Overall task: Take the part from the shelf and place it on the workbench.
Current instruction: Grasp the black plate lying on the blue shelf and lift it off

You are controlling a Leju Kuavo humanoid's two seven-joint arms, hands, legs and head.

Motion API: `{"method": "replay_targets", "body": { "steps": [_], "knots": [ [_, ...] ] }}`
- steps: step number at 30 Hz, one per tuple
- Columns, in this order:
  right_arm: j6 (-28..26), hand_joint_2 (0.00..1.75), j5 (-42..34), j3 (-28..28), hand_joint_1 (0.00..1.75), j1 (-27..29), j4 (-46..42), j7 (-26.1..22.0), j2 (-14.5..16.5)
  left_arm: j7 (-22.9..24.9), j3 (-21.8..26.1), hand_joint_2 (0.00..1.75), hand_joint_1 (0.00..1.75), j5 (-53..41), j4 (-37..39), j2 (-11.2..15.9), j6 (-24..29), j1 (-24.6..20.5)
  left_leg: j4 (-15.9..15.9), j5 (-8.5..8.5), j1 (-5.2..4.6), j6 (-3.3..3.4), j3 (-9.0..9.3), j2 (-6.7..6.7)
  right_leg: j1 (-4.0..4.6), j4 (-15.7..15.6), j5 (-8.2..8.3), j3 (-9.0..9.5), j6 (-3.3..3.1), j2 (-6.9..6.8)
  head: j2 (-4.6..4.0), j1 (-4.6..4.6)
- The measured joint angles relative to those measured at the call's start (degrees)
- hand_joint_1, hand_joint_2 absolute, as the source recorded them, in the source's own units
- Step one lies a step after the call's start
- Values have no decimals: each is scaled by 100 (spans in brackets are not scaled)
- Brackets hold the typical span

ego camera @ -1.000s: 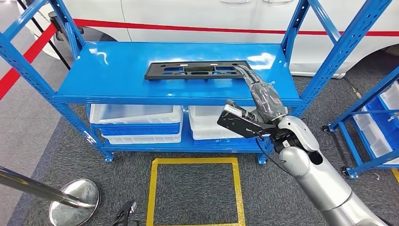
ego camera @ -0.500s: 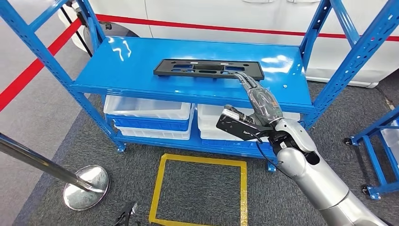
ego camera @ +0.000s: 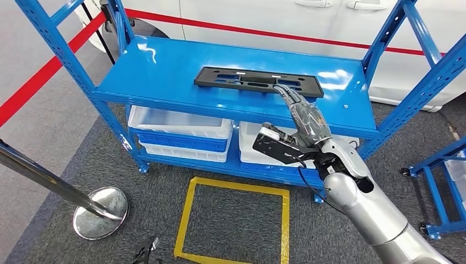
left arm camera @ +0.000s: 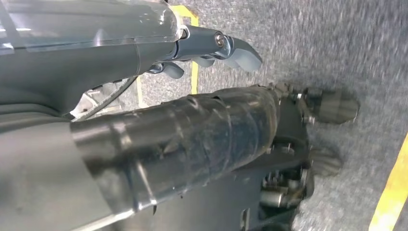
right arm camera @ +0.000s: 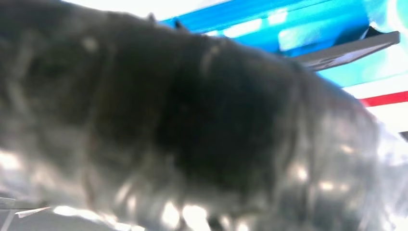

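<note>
A: Where is the part (ego camera: 258, 81) lying?

B: Flat on the top board of the blue shelf (ego camera: 165, 71), toward its front edge. It is a long black plate with cut-outs, one of its kind there. Its long axis runs along the shelf's front edge, side to side across the robot's line of reach.

A: And the hand?

B: The right hand (ego camera: 305, 114) is stretched out at the part's right end. Its fingers (ego camera: 287, 91) lie together and point forward, their tips at the part's near edge, touching it or just short of it; I cannot tell which. Nothing is gripped yet. In the right wrist view the part (right arm camera: 346, 50) shows past the blurred hand, close by.

A: The other hand?

B: The left hand (left arm camera: 211, 48) hangs over the grey carpet, well away from the shelf, fingers loosely curled and holding nothing. So the right is plainly the nearer one.

A: So what does the pickup turn on?

B: I'd judge the fingers must close on that right end, which will leave most of the plate's length hanging out to the left.

A: Anything else on the shelf?

B: Two stacks of white and blue bins (ego camera: 181, 132) on the lower board, side by side.
</note>
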Motion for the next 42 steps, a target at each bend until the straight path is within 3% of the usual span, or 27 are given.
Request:
{"method": "replay_targets", "body": {
  "steps": [3,4,5,7,9,11,14,16,18,19,20,21,23,24,25,27,30,31,33,34,35,36,39,40,42],
  "knots": [
    [25,0,57,2,0,24,19,22,-5,-9,9,0,0,-13,0,-11,-3,-7,-39,5,-2,46,37,-1,-2,1000,-448,-522,1,30,0,8],
    [33,0,91,7,0,42,30,39,-5,-14,12,0,0,-18,0,-11,-3,-7,-23,-11,-6,51,38,-8,-4,1197,-462,-638,1,33,0,9],
    [38,0,135,13,0,55,44,64,-4,-19,14,0,0,-23,0,-11,-3,-5,-2,-32,-8,50,42,-18,-7,1201,-371,-660,-2,34,0,8],
    [37,0,222,20,0,56,72,119,-4,-31,17,0,0,-31,0,-12,-4,-3,59,-93,-8,26,63,-48,-8,607,28,-399,-29,37,0,10],
    [32,0,273,27,0,43,100,143,-2,-40,21,0,0,-40,0,-15,-5,-8,129,-156,-27,-25,60,-72,17,-3,249,-103,-71,48,0,7],
    [27,0,296,39,0,44,123,150,2,-42,24,0,0,-48,1,-20,-7,-10,155,-187,-36,-84,46,-81,50,-156,227,-23,-110,60,0,3],
    [24,0,303,43,0,40,142,155,5,-42,25,0,0,-50,2,-23,-8,-2,226,-268,-23,-164,28,-71,16,-219,222,27,-194,61,0,-2],
    [21,0,311,42,0,28,154,162,19,-47,26,0,0,-56,2,-23,-8,-6,705,-499,-4,-225,-208,-45,-11,-263,203,93,-256,54,0,-9],
    [23,0,320,44,0,31,187,184,39,-53,26,0,0,-64,2,-24,-8,-5,1490,-757,19,-273,-653,-27,-11,-269,154,148,-283,53,0,-13],
    [24,0,321,46,0,38,210,195,47,-55,27,0,0,-67,2,-24,-8,2,1753,-780,30,-287,-836,-23,-11,-268,123,182,-281,53,0,-14],
    [25,0,322,47,0,44,234,203,53,-56,28,0,0,-69,2,-24,-8,8,1799,-680,37,-292,-918,-20,-13,-268,86,229,-272,55,0,-14],
    [24,0,327,48,0,47,253,204,57,-58,28,0,0,-71,2,-24,-8,13,1605,-465,40,-287,-876,-17,-17,-268,44,289,-258,56,0,-14],
    [16,0,341,47,0,47,278,205,69,-66,31,0,0,-74,3,-24,-8,15,841,27,34,-251,-571,-3,-19,-276,-56,419,-214,58,0,-10],
    [11,44,349,47,0,45,286,205,78,-69,33,0,0,-74,5,-24,-8,13,513,148,19,-222,-414,1,-13,-281,-96,461,-184,60,0,-10],
    [5,87,358,46,0,44,293,205,86,-73,40,0,0,-75,7,-24,-9,10,311,166,2,-190,-314,6,-5,-294,-123,482,-151,60,0,-8],
    [-7,175,379,43,0,49,305,205,98,-81,57,0,0,-79,8,-24,-10,7,181,67,-22,-120,-236,-1,8,-307,-128,515,-81,57,0,-9],
    [-41,175,425,35,0,64,309,229,105,-90,74,0,0,-81,7,-27,-11,26,71,-4,-1,-3,-66,-20,-5,-86,-214,463,-13,54,0,1],
    [-57,175,448,34,0,69,310,246,109,-91,80,0,0,-81,7,-28,-11,23,45,-29,-1,32,-4,-23,-6,187,-314,310,-5,57,0,8],
    [-93,175,537,34,0,111,313,297,124,-92,95,0,0,-85,7,-30,-13,14,40,-103,-24,87,82,-28,-1,913,-562,-169,-5,60,0,16],
    [-114,175,606,36,0,148,316,328,134,-93,103,0,0,-88,7,-31,-14,16,42,-148,-38,101,129,-37,0,1179,-622,-395,-9,60,0,17],
    [-136,175,688,37,0,185,319,361,143,-94,110,0,0,-95,7,-33,-14,23,44,-198,-52,109,188,-50,2,1267,-583,-541,-20,60,0,16],
    [-156,175,775,39,0,210,322,392,148,-96,115,0,0,-103,7,-36,-14,29,46,-253,-66,110,261,-65,9,1153,-427,-590,-42,61,0,18],
    [-184,175,1002,51,0,231,355,439,154,-104,137,0,0,-149,11,-53,-15,39,44,-441,-94,77,490,-96,83,163,352,-402,-172,64,0,4],
    [-188,175,1053,61,0,236,375,443,156,-107,148,0,0,-164,14,-61,-16,33,41,-494,-91,46,526,-100,115,-61,492,-339,-206,64,0,-11],
    [-201,175,1115,82,0,248,408,444,167,-110,166,0,0,-177,17,-74,-17,14,47,-537,-77,-22,567,-101,160,-211,503,-284,-248,71,0,-45]
  ]
}}
